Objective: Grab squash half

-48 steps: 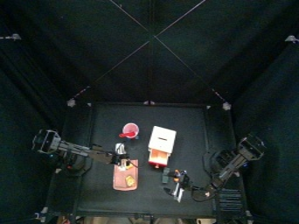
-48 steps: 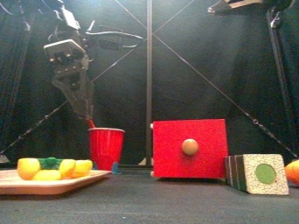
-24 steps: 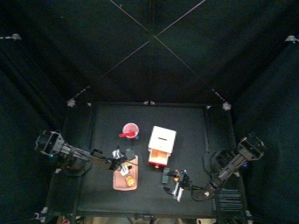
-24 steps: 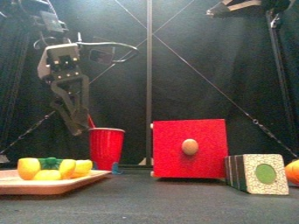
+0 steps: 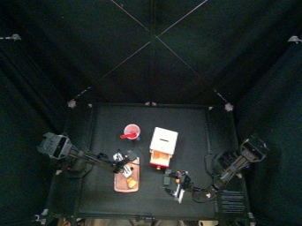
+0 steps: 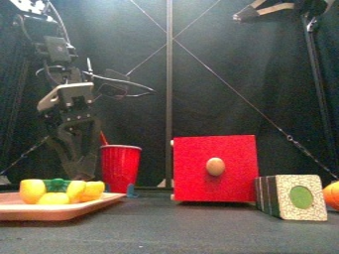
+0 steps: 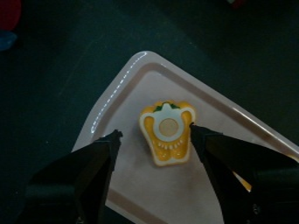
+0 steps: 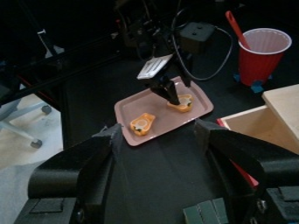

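Observation:
A yellow squash half (image 7: 170, 136) with a pale centre lies cut side up on the pinkish tray (image 7: 122, 96). My left gripper (image 7: 155, 133) hangs directly over it, open, one jaw on each side, not touching it. In the front view the left gripper (image 6: 74, 149) hovers a little above the tray (image 6: 106, 199), where yellow pieces (image 6: 82, 189) with some green on them lie. From the right wrist view I see two squash pieces (image 8: 142, 125) on the tray (image 8: 205, 107), with the left gripper over the farther one. My right gripper (image 8: 163, 144) is open, raised and well back from the tray.
A red cup (image 6: 119, 167) stands just behind the tray, a red box (image 6: 215, 169) with a round knob to its right. A block with a green disc (image 6: 294, 196) and an orange thing (image 6: 332, 193) sit at the front right.
My left gripper has come down from above the tray toward it, staying open. The right arm has not moved.

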You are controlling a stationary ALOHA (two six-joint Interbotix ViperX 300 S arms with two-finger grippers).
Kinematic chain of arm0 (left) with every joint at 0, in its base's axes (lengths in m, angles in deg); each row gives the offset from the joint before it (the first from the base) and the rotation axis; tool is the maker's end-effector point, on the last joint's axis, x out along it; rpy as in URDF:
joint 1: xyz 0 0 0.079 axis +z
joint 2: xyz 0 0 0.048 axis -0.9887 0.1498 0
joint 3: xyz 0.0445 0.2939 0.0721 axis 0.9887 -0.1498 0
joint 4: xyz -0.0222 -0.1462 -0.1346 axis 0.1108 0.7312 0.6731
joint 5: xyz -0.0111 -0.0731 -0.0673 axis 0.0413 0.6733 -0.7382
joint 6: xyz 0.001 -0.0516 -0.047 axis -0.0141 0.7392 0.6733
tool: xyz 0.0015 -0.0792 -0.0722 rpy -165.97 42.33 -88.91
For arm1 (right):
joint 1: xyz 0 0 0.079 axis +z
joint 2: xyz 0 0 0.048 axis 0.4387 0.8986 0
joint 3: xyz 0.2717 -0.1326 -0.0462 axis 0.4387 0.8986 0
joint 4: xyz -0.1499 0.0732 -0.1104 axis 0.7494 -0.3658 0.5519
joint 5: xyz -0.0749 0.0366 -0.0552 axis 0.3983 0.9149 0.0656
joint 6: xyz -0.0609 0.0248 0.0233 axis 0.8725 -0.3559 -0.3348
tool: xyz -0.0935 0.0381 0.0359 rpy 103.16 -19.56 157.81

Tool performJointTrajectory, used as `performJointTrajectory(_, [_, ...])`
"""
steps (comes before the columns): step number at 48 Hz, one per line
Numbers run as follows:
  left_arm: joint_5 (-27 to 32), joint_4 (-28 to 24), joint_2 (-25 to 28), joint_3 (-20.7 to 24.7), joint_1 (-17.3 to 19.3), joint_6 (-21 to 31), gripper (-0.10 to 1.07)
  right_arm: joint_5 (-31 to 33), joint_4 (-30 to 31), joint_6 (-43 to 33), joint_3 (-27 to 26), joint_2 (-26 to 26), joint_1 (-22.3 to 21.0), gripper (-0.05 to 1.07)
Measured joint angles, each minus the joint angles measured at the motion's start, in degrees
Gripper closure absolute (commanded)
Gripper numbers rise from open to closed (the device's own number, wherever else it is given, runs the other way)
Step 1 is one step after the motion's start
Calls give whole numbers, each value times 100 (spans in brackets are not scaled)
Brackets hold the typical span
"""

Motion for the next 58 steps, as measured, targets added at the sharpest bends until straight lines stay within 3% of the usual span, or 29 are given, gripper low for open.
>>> performJointTrajectory(17, [-9, 343, 149, 9, 0, -18, 1, -9, -9, 0, 9, 0, -35, 5])
performJointTrajectory(58, [-387, 492, 404, 26, 9, -44, 3, -18, -193, 0, 9, 9, -123, 5])
